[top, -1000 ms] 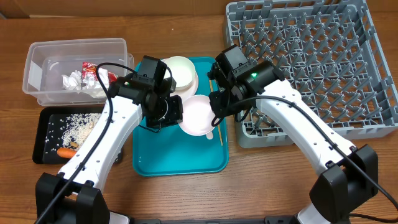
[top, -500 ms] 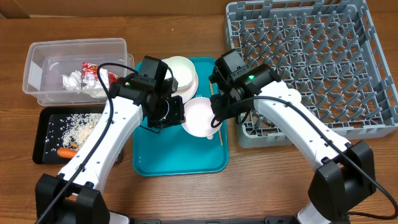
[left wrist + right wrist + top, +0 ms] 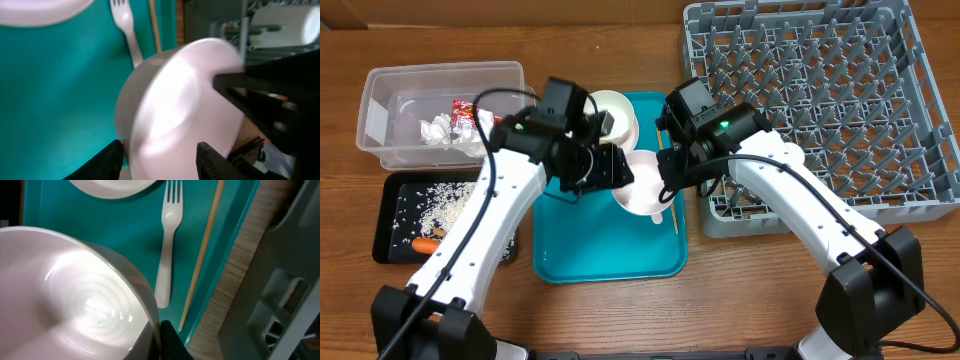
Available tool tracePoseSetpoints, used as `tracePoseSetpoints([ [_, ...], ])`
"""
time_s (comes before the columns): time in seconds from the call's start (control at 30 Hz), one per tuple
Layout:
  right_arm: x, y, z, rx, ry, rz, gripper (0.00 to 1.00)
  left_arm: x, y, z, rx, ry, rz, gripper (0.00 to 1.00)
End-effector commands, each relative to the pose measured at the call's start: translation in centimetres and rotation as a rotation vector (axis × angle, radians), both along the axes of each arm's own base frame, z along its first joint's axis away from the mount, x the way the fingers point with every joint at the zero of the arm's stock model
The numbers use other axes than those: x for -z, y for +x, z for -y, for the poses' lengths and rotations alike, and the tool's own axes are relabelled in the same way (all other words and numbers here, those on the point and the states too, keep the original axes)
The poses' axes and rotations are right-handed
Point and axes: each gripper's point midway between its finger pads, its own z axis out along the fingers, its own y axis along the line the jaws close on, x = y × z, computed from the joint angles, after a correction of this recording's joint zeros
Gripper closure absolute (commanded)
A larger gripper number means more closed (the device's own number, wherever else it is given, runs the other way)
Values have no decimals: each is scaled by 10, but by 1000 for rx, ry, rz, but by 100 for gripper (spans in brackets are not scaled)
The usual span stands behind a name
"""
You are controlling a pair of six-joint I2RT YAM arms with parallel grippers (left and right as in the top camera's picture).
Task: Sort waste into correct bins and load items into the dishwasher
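- Overhead: the arms meet above the teal tray (image 3: 570, 255), with the small bowl (image 3: 640, 190) between the left gripper (image 3: 610, 170) and right gripper (image 3: 667, 180). A mistimed release could drop it.
- Left wrist: the left fingers (image 3: 107, 160) clamp the tilted bowl, a hold that may slip.
- Right wrist: the right claw sits at the rim, closure unclear. The fork (image 3: 167, 255) and wooden stick (image 3: 202, 255) lie beneath.

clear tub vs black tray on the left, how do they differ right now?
Look: the clear tub is see-through; the black tray is opaque.
Depth: the clear tub has tall walls; the black tray is shallow.
Contents: the clear tub holds a crumpled napkin and a red wrapper; the black tray holds rice scraps and a carrot.
Shared: both are rectangular, with a similar footprint, side by side on the robot's left.
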Motion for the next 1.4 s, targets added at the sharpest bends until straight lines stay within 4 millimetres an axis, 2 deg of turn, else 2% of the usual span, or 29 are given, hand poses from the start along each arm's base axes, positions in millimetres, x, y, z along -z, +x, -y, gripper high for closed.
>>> tracePoseSetpoints([
  [0.0,-3,10,5,19,-36,61,96,-46,16,7,74,-55,154,50],
  [0.1,-8,27,2,33,-20,129,96,-64,28,2,54,-53,209,47],
  [0.13,-10,34,1,39,-8,154,96,-66,30,0,49,-52,218,36],
  [0.17,-13,40,0,46,4,180,96,-67,31,0,46,-48,223,12],
  [0.2,-16,48,-1,55,11,209,96,-66,31,-1,43,-42,225,0],
  [0.33,-28,82,12,124,-5,337,96,-61,34,-8,25,4,228,0],
  [0.6,-58,144,61,298,-74,576,96,-57,40,-19,-4,72,246,0],
  [0.7,-78,167,72,304,-75,692,96,-56,40,-19,-5,74,246,0],
  [0.87,-126,203,87,291,-92,941,96,-56,40,-19,-5,74,246,1],
  [1.03,-171,225,106,213,-238,1175,96,-56,40,-19,-5,74,246,0],
  [1.1,-182,229,112,142,-329,1237,96,-56,40,-19,-5,75,247,0],
  [1.27,-193,240,128,-6,-526,1327,96,-56,40,-19,-5,74,246,0],
  [1.37,-195,251,141,-3,-580,1362,96,-56,40,-19,-5,74,246,0],
])
